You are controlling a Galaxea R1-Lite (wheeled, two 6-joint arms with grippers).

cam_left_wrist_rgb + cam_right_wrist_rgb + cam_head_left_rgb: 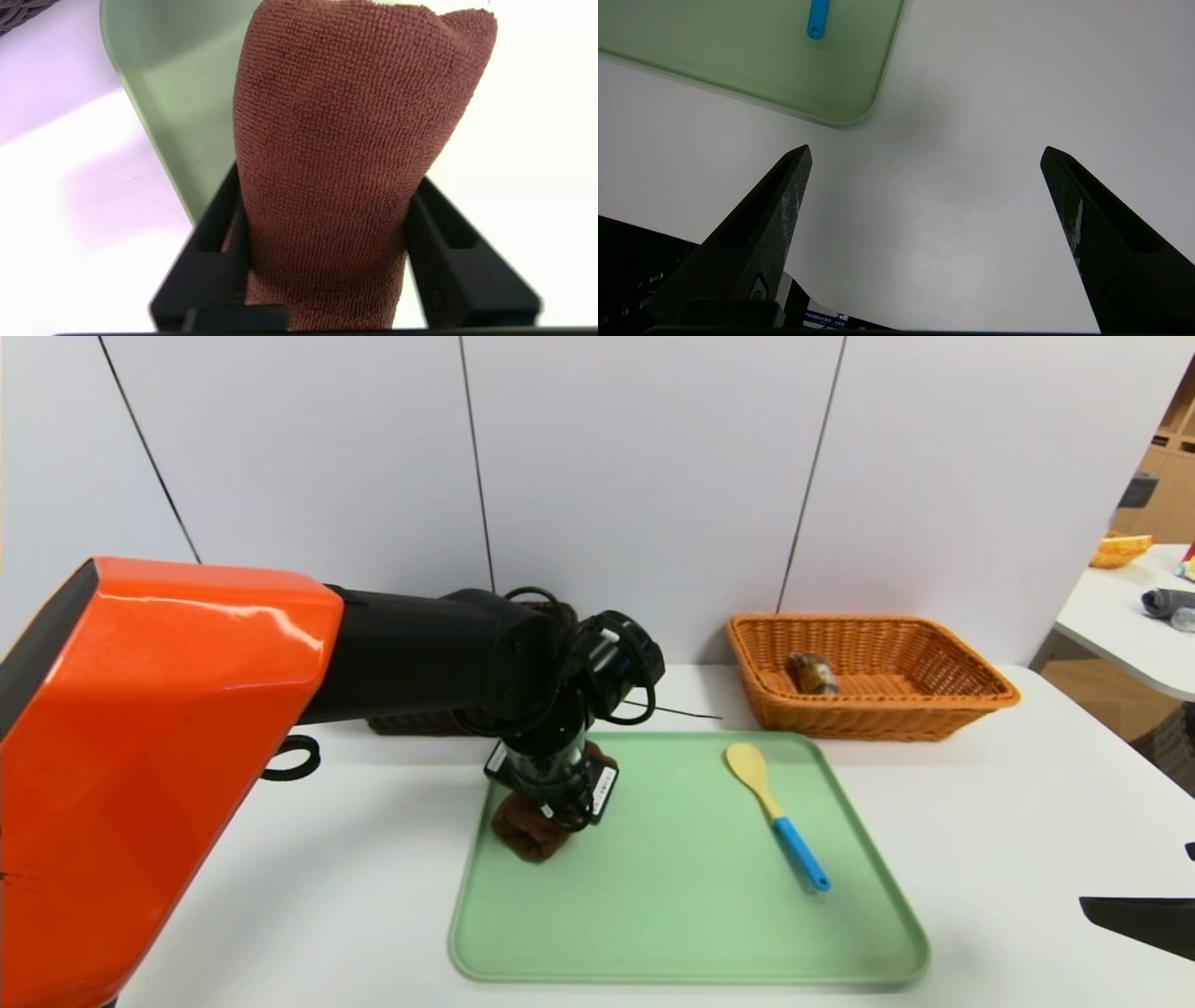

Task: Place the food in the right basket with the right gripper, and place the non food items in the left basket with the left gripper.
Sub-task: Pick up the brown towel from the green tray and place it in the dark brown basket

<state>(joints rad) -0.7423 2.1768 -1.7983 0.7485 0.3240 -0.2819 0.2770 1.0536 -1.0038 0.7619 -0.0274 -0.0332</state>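
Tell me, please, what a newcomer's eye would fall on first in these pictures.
Probably the glossy orange shell of the left arm, filling the left of the head view, with its gripper closed around the brown towel at the tray's left side. Next would come the blue-handled spoon on the right half of the green tray, and the orange basket behind it, holding a small packet.

Bright scene, soft shadows, glossy glare.
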